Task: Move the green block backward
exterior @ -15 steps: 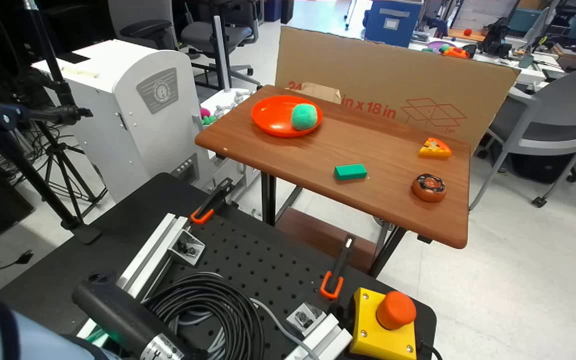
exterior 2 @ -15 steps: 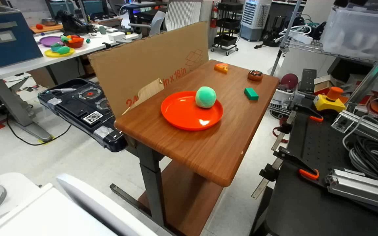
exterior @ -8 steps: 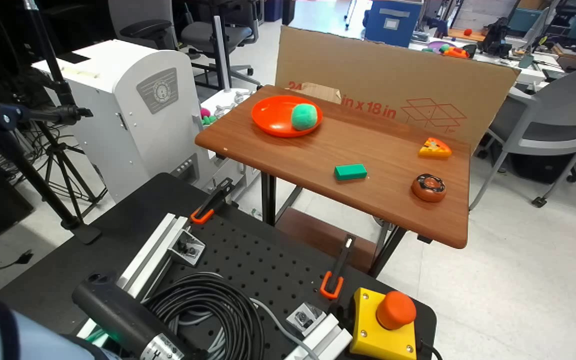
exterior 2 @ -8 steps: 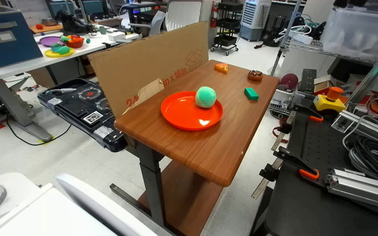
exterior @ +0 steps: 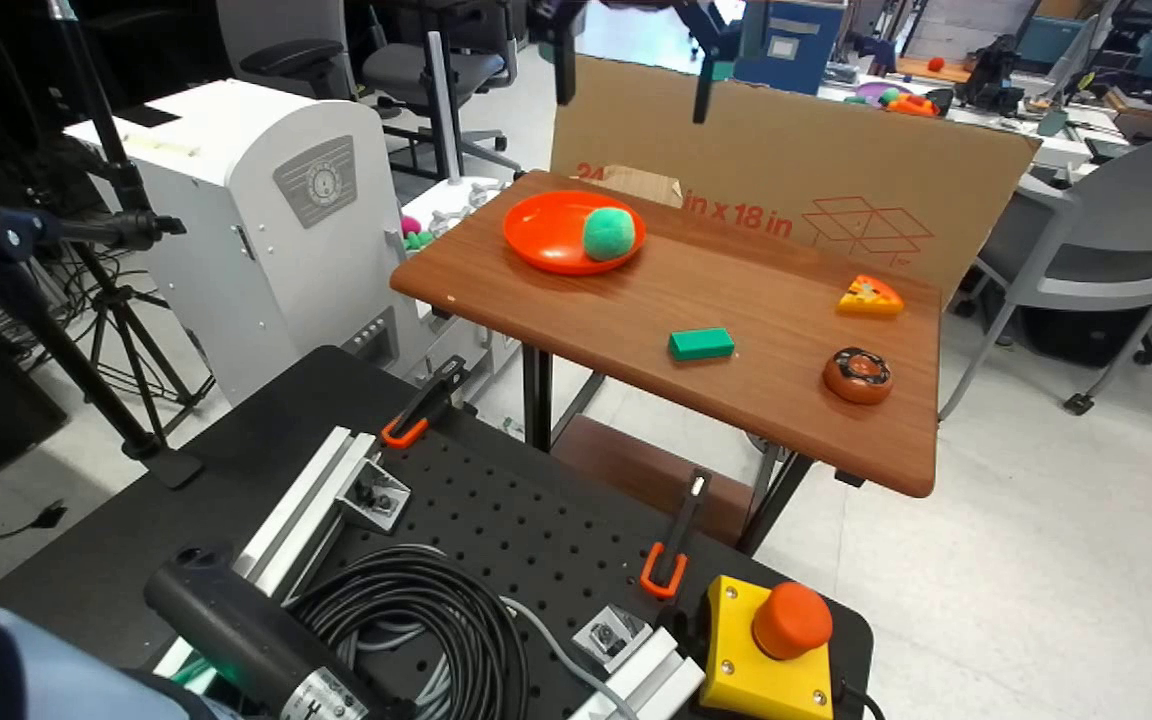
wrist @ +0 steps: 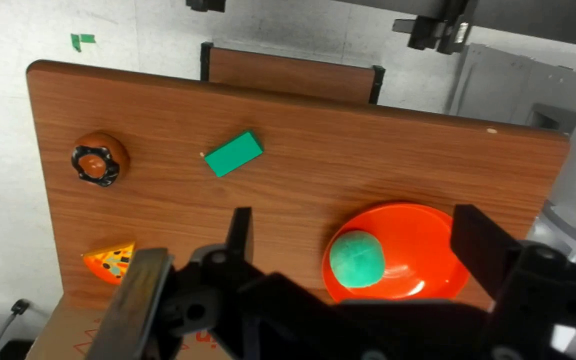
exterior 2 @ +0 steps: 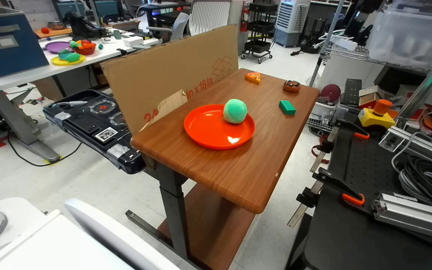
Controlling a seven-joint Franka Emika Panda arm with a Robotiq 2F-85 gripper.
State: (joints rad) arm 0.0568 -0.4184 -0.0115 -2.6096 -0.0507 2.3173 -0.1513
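Observation:
The green block [exterior: 701, 344] is a small flat teal-green block lying on the brown wooden table [exterior: 496, 290], near the long edge opposite the cardboard. It also shows in an exterior view [exterior 2: 287, 107] and in the wrist view [wrist: 234, 153], where it lies at a slant. My gripper [exterior: 633, 108] hangs well above the table at the top of an exterior view. In the wrist view my gripper [wrist: 353, 209] is wide open and empty. The block lies beyond the fingertips, up and to the left in that view, and touches nothing but the table.
An orange plate [exterior: 541, 228] holds a green ball [exterior: 608, 234]. A brown doughnut-like toy [wrist: 99, 159] and an orange pizza-slice toy [wrist: 108, 262] lie toward the table's opposite end. A cardboard panel [exterior: 786, 150] stands along one long edge.
My open gripper has come into view at the top of an exterior view, and dark arm parts now show lower at the top right elsewhere. The block and other objects have not moved.

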